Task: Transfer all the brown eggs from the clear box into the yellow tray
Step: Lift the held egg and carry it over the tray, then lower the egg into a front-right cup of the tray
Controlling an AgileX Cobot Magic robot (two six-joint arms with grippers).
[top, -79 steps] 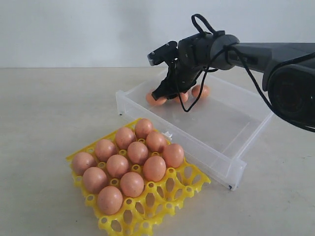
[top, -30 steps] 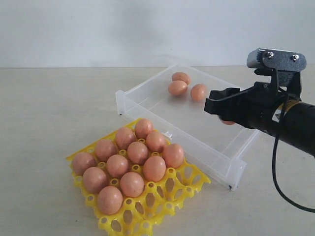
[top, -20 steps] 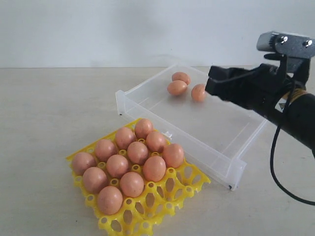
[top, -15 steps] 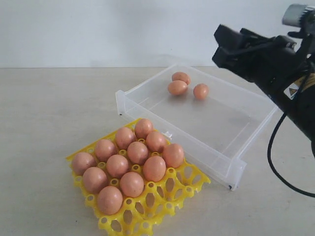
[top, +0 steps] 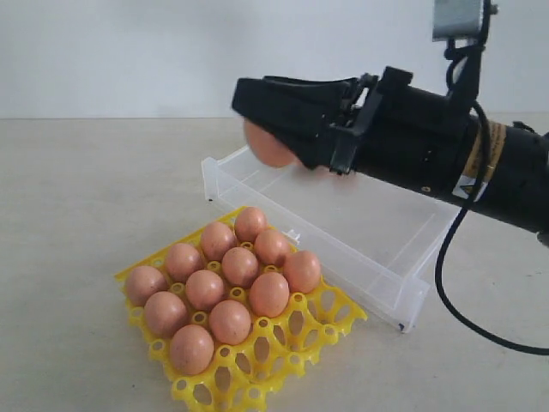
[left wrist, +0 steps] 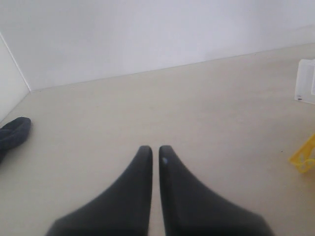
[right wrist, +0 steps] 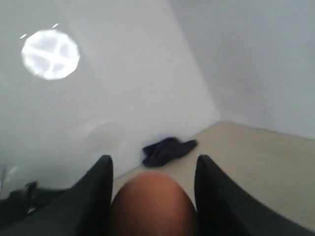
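Biggest thing first: the table (top: 86, 197), with the right arm (top: 429, 154) stretched high and long across it. The clear box (top: 377, 283) sits toward the table's far right, and whatever's left inside is hidden behind that arm, so we can't count it. The yellow tray (top: 334, 322) lies just beside the box's near long wall. We count about a dozen brown eggs (top: 240, 266) seated in it, packed toward its left edge, with bare cups along its right edge and near corner.

The right gripper (right wrist: 153, 169) is clamped on one egg (top: 268, 144), held up in the air over the left end of the box and well apart from the tray. The left gripper (left wrist: 151, 150) is pinched closed on nothing, off to the side over bare table.

What worries us: the egg looks pinched out near the fingertips, so a quick swing could let it slip. Coming down off-centre could put it on a peg or knock a seated neighbour and crack a shell. A low arm could also clip the box wall and shove the box.
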